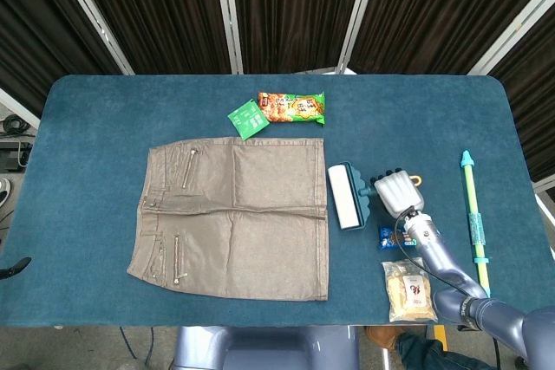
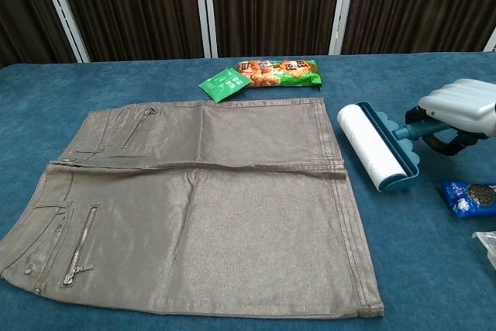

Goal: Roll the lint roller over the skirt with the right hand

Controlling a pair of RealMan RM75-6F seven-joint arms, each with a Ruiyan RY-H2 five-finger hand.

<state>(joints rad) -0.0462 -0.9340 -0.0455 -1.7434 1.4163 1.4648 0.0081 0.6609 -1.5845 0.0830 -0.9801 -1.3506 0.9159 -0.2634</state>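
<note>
A shiny taupe skirt (image 1: 234, 214) (image 2: 201, 199) lies flat in the middle of the blue table. Just off its right hem is the lint roller (image 1: 346, 197) (image 2: 373, 147), a white roll in a teal frame, tilted. My right hand (image 1: 397, 191) (image 2: 460, 106) grips its teal handle, fingers curled over it. The roll is next to the skirt's edge, not touching the cloth as far as I can tell. My left hand is out of both views but for a fingertip.
A green snack bag (image 1: 294, 107) and a small green packet (image 1: 247, 118) lie beyond the skirt's top edge. A blue cookie packet (image 2: 471, 196), a clear snack pouch (image 1: 408, 289) and a green-yellow stick (image 1: 473, 214) sit at the right.
</note>
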